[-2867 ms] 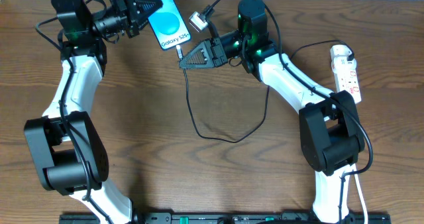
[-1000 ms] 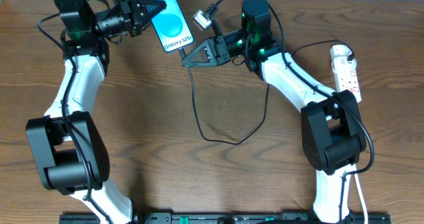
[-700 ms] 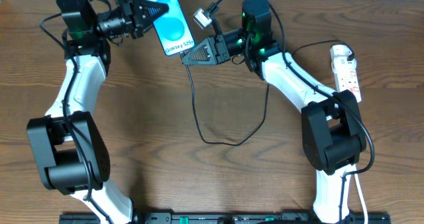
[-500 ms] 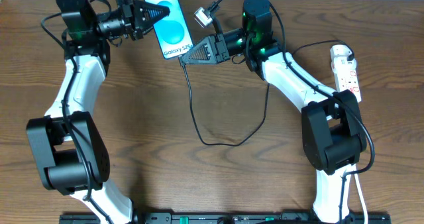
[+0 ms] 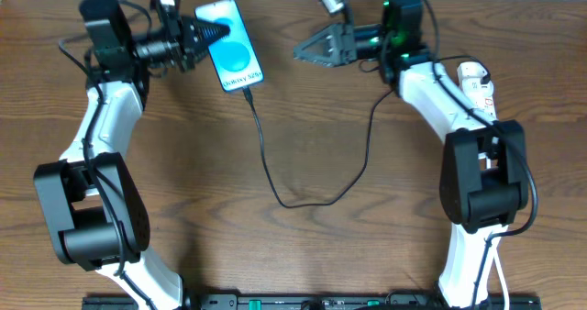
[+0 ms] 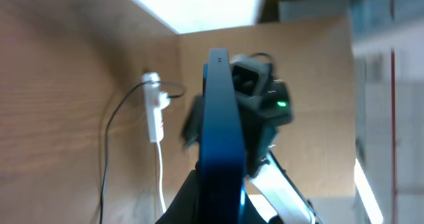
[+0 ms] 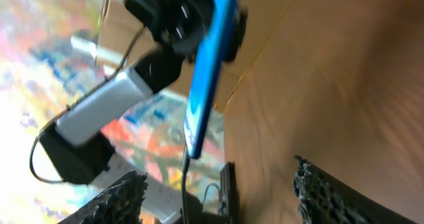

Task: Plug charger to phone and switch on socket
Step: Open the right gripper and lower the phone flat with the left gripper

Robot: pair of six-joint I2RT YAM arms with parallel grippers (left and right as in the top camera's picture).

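Where the phone sat: the phone (image 5: pixel 237 60) faced screen-up near the back of the table (image 5: pixel 183 182), lit blue; whether it touched the wood I could not tell
Left gripper: the left gripper (image 5: pixel 211 35) was clamped on the phone's upper end, jaws closed across the slab
Right gripper: the right gripper (image 5: pixel 301 52) hung well apart from the phone, jaws spread, nothing between them
Charger: the charger (image 5: pixel 263 149) trailed in a slack loop over the wood; its connector (image 5: pixel 249 92) looked seated in the phone's lower end
Socket: the socket (image 5: pixel 474 72) lay at the far right, partly hidden by the right arm; I could not tell its switch state
Handling: from my remote desk I judged the phone stiff, slick and breakable, best held across its edges; the cable light and limp, best taken at the hard connector body; the strip light enough to skid, its switch wanting one firm press from above
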